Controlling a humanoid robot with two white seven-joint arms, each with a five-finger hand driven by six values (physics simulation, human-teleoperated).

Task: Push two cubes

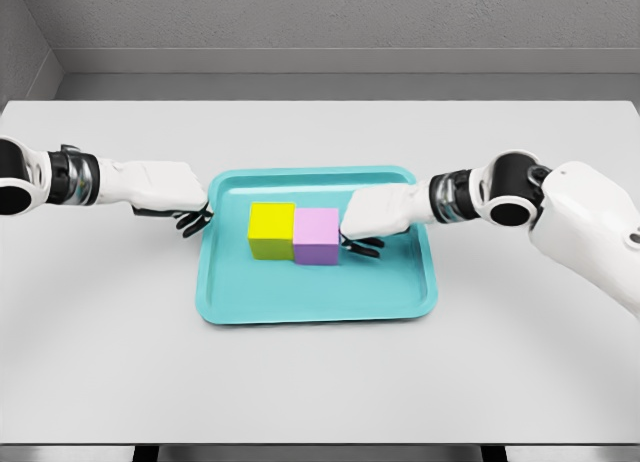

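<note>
A yellow cube [271, 229] and a pink cube [318, 235] stand side by side, touching, in the middle of a teal tray [400, 302]. My right hand [362, 244] is inside the tray, its curled dark fingers against the pink cube's right side, holding nothing. My left hand [194, 220] hovers at the tray's left rim, a short gap from the yellow cube, fingers bent down and holding nothing.
The tray lies on a pale grey table [320, 382] whose front edge runs along the bottom. A grey wall stands behind the table. Both white forearms reach in from the sides at tray height.
</note>
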